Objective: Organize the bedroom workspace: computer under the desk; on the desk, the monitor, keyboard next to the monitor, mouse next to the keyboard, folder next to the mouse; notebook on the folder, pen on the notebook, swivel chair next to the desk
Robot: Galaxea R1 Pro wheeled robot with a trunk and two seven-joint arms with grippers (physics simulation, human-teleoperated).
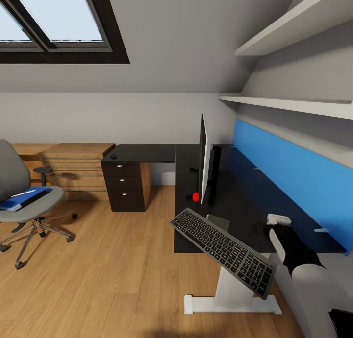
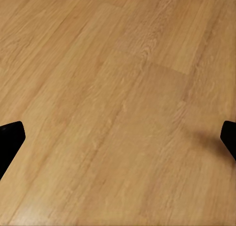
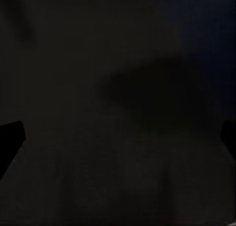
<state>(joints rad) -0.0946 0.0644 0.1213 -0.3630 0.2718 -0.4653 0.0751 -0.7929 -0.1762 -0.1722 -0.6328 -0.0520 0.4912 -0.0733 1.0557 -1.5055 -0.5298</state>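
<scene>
The desk (image 1: 245, 191) runs along the right with its blue back panel. On it the monitor (image 1: 203, 159) stands edge-on to me. The keyboard (image 1: 223, 250) lies slanted across the desk's near front corner, much of it overhanging the floor. My right gripper (image 1: 277, 220) hovers over the desktop beyond the keyboard; its fingertips (image 3: 10, 137) are wide apart with nothing between them. The swivel chair (image 1: 12, 174) stands far left with the folder (image 1: 22, 199) on its seat. A small black mouse-like object (image 1: 113, 156) sits on the desk's left wing. My left gripper (image 2: 118, 142) is open over bare floor. Computer and notebook are out of view.
A light wooden drawer unit (image 1: 73, 169) stands against the back wall between chair and desk. Black drawers (image 1: 122, 186) fill the desk's left end. Two white shelves (image 1: 294, 103) hang above the desk. A tall dark slab (image 1: 214, 174) stands behind the monitor. Wooden floor (image 1: 113, 269) spreads between chair and desk.
</scene>
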